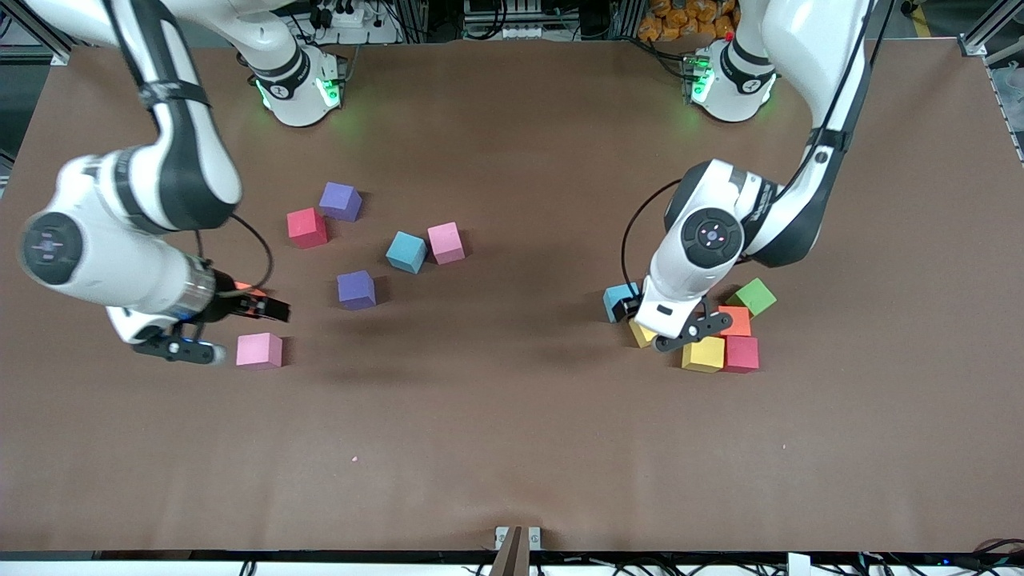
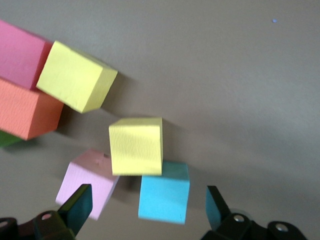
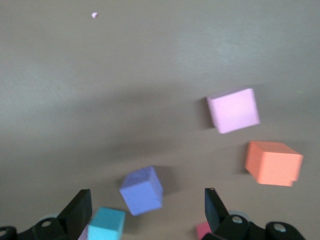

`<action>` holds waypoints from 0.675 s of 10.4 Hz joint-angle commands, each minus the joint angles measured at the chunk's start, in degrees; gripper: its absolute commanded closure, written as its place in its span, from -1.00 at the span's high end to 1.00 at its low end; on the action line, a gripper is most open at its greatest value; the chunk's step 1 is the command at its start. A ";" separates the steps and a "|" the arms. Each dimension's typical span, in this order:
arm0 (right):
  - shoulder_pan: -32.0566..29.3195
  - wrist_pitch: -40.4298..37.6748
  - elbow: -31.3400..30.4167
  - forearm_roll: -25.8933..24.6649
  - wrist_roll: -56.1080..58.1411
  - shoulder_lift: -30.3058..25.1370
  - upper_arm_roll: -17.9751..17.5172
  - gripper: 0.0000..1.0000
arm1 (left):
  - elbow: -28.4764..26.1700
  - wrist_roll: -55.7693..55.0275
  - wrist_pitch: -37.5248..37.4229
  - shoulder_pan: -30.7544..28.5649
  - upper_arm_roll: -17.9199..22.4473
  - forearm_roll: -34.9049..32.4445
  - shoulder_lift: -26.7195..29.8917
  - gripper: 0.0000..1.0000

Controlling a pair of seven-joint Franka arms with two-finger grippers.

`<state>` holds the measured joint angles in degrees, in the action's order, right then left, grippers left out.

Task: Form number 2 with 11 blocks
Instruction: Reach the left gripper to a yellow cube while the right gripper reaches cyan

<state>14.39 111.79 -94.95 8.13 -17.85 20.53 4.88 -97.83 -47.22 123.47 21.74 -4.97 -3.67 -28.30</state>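
- The blocks are not yet a number 2. One cluster lies toward the left arm's end of the table: yellow cube (image 1: 703, 354), red cube (image 1: 742, 354), orange cube (image 1: 734, 321), light blue cube (image 1: 620, 302), with the green cube (image 1: 752, 297) touching them.
- The others lie apart toward the right arm's end: the pink cube (image 1: 259, 350), purple cube (image 1: 356, 290), and more near the middle.
- The left gripper (image 2: 150, 210), fingers wide apart and empty, hangs over the crowded cluster. I think a finger could push a neighbour cube or catch two together.
- The right gripper (image 3: 147, 212), also spread and empty, hangs beside the pink cube; foam may slide away if it is touched off-centre.
- The green cube could be taken by mistake.
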 commanded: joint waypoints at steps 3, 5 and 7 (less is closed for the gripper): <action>3.44 5.20 0.82 -0.13 -4.56 5.66 0.48 1.00 | 0.89 4.31 4.13 -0.47 1.80 -1.86 -3.86 1.00; 4.06 6.16 -1.10 -1.61 -5.00 6.10 0.57 1.00 | 1.15 6.33 8.78 -0.47 2.85 -1.86 -6.93 1.00; 4.33 6.69 -6.80 -2.59 -4.92 4.18 0.48 1.00 | 0.98 6.26 10.65 -0.47 2.86 -1.86 -8.61 1.00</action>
<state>17.85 117.23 -97.23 6.82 -21.65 26.76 4.92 -97.66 -41.41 133.06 21.27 -2.05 -4.15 -35.42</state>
